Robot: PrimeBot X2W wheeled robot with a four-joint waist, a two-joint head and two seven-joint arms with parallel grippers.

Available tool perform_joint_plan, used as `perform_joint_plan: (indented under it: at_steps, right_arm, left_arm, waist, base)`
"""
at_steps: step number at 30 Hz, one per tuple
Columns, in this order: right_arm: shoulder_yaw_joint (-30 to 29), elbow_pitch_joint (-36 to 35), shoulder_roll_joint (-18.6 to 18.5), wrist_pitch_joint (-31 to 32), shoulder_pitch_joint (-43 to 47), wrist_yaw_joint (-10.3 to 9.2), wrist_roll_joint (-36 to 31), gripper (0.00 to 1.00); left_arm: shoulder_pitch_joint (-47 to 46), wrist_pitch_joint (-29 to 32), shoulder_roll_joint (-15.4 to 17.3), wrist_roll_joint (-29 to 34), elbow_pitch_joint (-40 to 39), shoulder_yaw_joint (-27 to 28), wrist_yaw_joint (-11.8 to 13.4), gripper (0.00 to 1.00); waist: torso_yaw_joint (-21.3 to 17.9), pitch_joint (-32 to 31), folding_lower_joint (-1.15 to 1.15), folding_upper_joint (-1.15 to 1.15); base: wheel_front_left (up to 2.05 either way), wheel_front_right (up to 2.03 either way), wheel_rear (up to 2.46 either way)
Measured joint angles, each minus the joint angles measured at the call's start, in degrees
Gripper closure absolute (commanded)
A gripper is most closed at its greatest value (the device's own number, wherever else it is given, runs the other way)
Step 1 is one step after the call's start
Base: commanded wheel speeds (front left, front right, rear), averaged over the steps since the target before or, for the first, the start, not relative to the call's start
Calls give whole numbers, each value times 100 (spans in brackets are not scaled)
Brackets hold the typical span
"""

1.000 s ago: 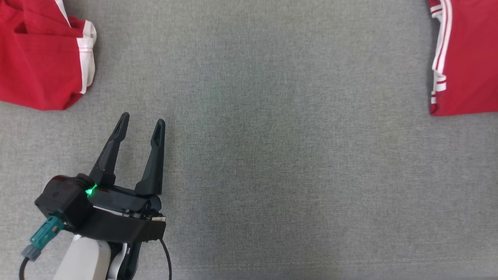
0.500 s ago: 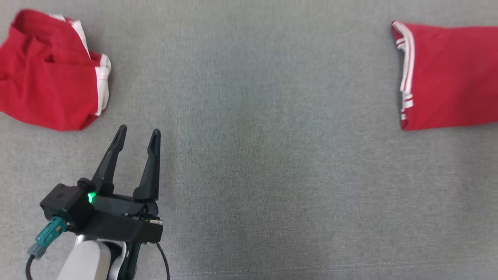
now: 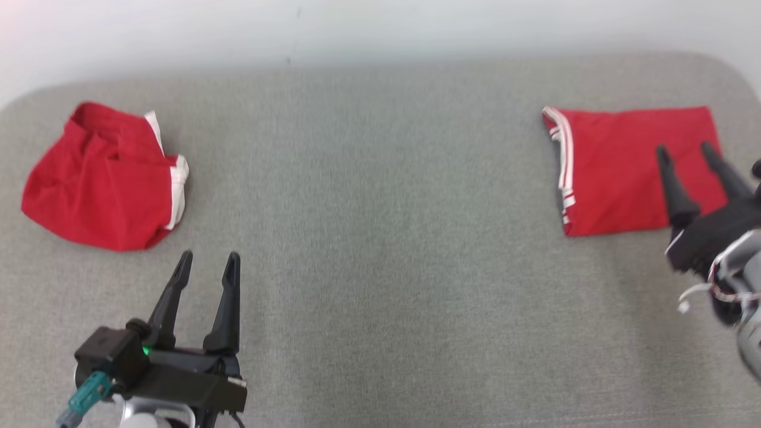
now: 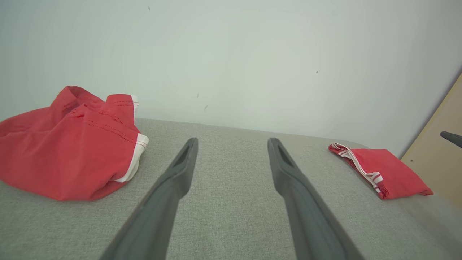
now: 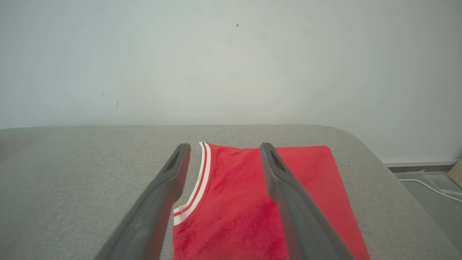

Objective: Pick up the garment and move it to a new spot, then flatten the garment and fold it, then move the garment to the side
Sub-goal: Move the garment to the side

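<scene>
A crumpled red garment (image 3: 104,178) with white trim lies at the far left of the grey cushioned surface (image 3: 380,267). My left gripper (image 3: 206,261) stands open just in front of it and a little to its right, holding nothing. The left wrist view has the heap (image 4: 68,144) left of the open left gripper (image 4: 232,144). A second red garment (image 3: 618,169), folded flat with a striped white edge, lies at the far right. My right gripper (image 3: 684,151) hangs open over its near right part. In the right wrist view the folded piece (image 5: 245,209) lies under the open right gripper (image 5: 222,150).
A pale wall (image 3: 357,30) runs along the back of the surface. The surface's rounded right corner (image 5: 361,144) drops to a floor with a white cable (image 5: 429,184). A beige board (image 4: 440,159) leans at the right.
The head camera has tilted up, so both garments and the back wall now show in full. My right gripper has come into view over the folded garment. The left gripper stays open.
</scene>
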Motion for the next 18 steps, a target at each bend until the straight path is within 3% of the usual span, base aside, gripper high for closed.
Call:
perform_joint_plan:
  at_steps: [10, 18]
  right_arm:
    - [-297, -1323, 59, 0, 1408, -266, -12, 0]
    - [-620, -2598, 64, -1, 2469, -662, -232, 0]
  left_arm:
    - [488, -1, -51, -24, -24, 110, 111, 0]
    - [873, -20, -78, 62, -192, 164, 265, 0]
  waist:
    - [-84, -677, -1, 0]
    - [-136, -950, 0, 0]
  base:
    - [0, 0, 0]
    - [0, 0, 0]
